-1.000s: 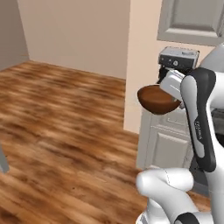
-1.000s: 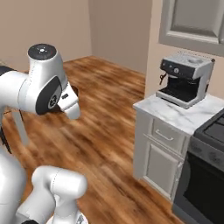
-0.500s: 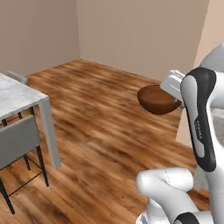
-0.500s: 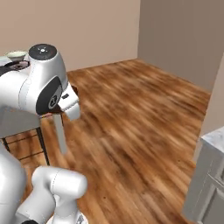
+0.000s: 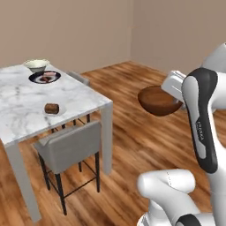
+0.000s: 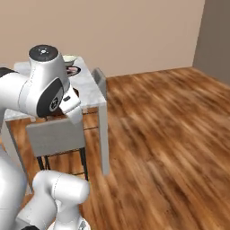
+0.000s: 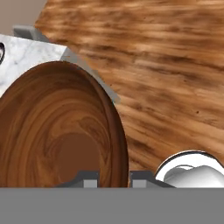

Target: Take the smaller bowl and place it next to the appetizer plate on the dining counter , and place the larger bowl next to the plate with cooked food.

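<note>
Smaller bowl in transit to the dining counter.
Your gripper (image 7: 113, 177) is pinched nearly closed on the rim of the smaller bowl (image 5: 159, 100), held in the air off the dining counter (image 5: 84, 95)'s near corner; keep it level as you close in, and set it beside the appetizer plate (image 5: 53, 109) at the near edge; count one brown bowl, one small plate, then one plate with cooked food (image 5: 44, 78) and one larger bowl (image 5: 36, 65) at the far edge.
</note>
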Motion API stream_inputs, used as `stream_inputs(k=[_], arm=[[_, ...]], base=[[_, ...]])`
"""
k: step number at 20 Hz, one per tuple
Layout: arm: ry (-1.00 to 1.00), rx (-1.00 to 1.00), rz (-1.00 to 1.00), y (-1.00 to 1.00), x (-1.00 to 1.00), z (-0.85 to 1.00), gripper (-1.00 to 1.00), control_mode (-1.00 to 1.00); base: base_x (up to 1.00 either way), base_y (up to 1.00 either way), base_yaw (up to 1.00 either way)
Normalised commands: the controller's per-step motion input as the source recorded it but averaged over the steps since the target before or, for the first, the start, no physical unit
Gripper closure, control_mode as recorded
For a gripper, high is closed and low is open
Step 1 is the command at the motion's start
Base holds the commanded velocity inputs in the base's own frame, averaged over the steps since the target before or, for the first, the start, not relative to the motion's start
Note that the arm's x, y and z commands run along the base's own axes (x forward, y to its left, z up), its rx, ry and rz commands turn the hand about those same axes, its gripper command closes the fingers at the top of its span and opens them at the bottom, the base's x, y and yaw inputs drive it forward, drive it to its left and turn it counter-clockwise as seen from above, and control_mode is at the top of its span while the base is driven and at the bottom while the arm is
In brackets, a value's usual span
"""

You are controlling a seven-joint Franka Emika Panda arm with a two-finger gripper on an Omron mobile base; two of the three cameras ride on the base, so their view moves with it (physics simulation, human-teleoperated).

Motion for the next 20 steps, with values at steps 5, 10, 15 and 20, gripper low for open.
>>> stream_inputs(k=[5, 10, 15, 20], arm=[[0.0, 0.0, 0.0, 0.0, 0.0, 0.0, 1.0, 1.0], [0.0, 0.0, 0.0, 0.0, 0.0, 0.0, 1.0, 1.0], [0.0, 0.0, 0.0, 0.0, 0.0, 0.0, 1.0, 1.0], [0.0, 0.0, 0.0, 0.0, 0.0, 0.0, 1.0, 1.0]], base=[[0.39, 0.24, 0.33], [0.46, 0.08, 0.33], [0.71, 0.18, 0.38], [0.95, 0.0, 0.25]])
